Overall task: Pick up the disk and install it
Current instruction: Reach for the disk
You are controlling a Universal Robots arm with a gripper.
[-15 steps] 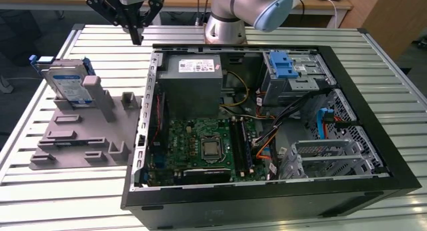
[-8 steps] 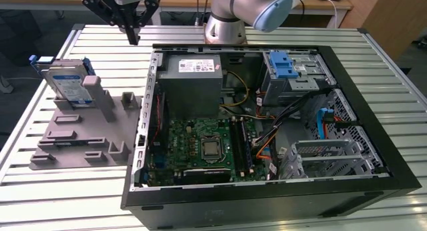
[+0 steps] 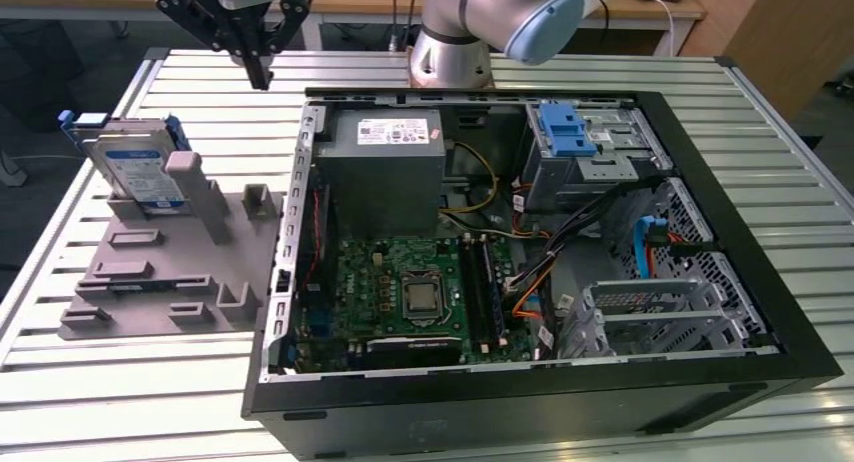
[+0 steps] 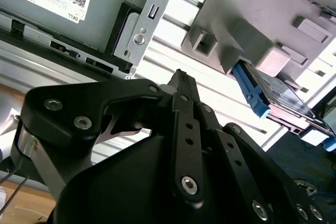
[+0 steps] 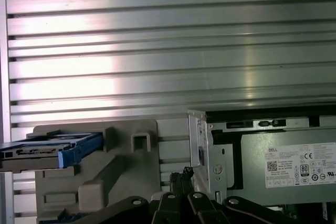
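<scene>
The disk [image 3: 139, 172] is a silver drive with a blue-and-white label and blue rails. It stands on edge in a slot of the grey holder [image 3: 160, 277] at the exterior view's left. My gripper [image 3: 258, 79] hangs above the slatted table behind the holder, between the disk and the open computer case, touching neither. Its black fingers are pressed together with nothing between them. In both wrist views the disk [image 4: 278, 92] [image 5: 50, 150] sits in the grey holder beyond my shut gripper [image 4: 181, 77] [image 5: 184, 174].
The open computer case [image 3: 747, 282] lies on the slatted metal table [image 3: 200, 67]. Inside are a grey power supply [image 3: 387, 172], a green board [image 3: 407, 292] and a metal drive cage with a blue latch [image 3: 571, 132]. The arm's base [image 3: 447, 57] stands behind the case.
</scene>
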